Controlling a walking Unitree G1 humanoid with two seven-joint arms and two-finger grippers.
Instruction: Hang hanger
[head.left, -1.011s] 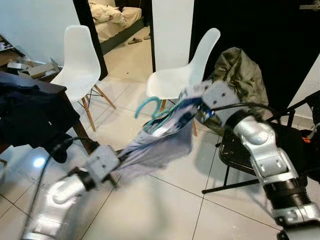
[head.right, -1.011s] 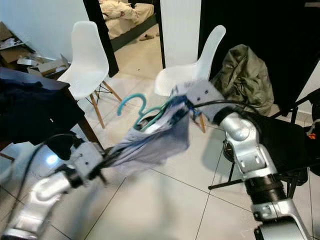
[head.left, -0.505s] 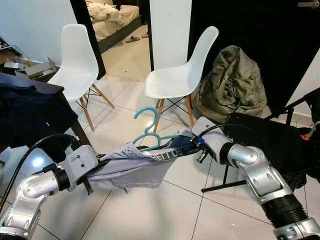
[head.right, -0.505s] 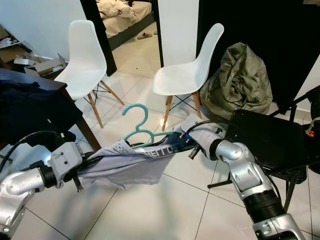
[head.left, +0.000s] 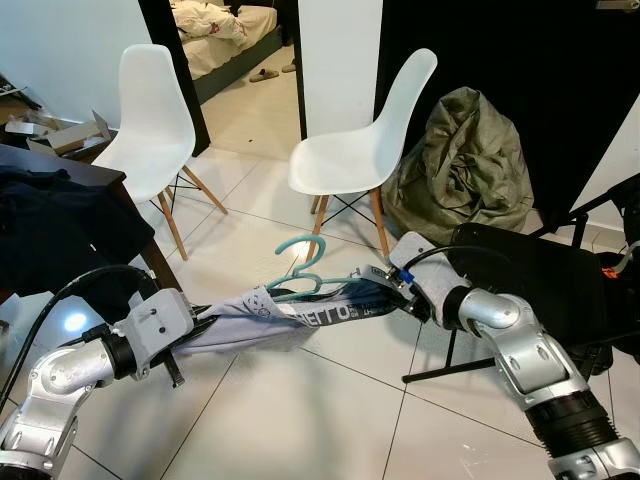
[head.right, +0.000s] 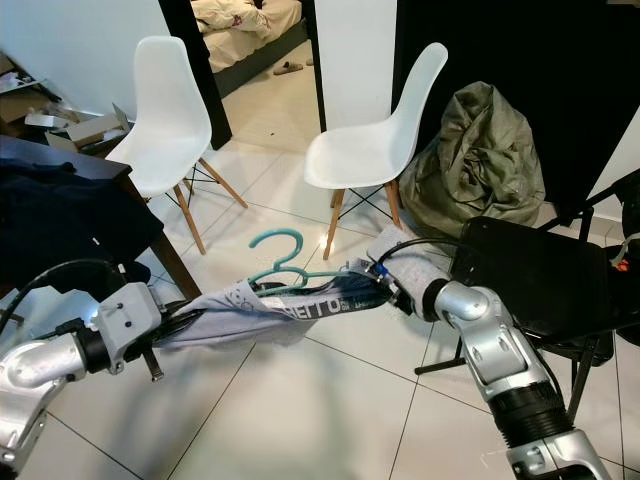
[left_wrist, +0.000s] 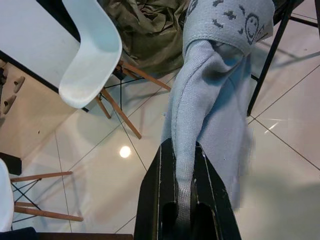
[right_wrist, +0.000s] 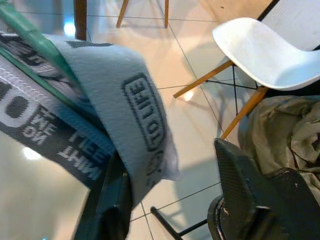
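Garment (head.left: 290, 318) stretched between left gripper (head.left: 196, 322) and right gripper (head.left: 392, 290), hanger (head.left: 305, 270) on it; two chairs (head.left: 365, 130) behind, table (head.left: 100, 175) left

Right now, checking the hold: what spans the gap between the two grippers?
In the left eye view, a grey garment on a teal hanger stretches from left gripper to right gripper.

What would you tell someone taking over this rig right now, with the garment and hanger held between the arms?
Left pincer: shut on one end of the grey garment.
Right pincer: at the garment's other end, by the printed waistband; fingers look spread in its wrist view, so the grip is uncertain.
The garment is stretched between both arms above the tiled floor, with the teal hanger at its upper edge, hook upward.
Done: garment and hanger lowered together.
Left: find a rail or hook and hang it; none shows ahead, just two white chairs.
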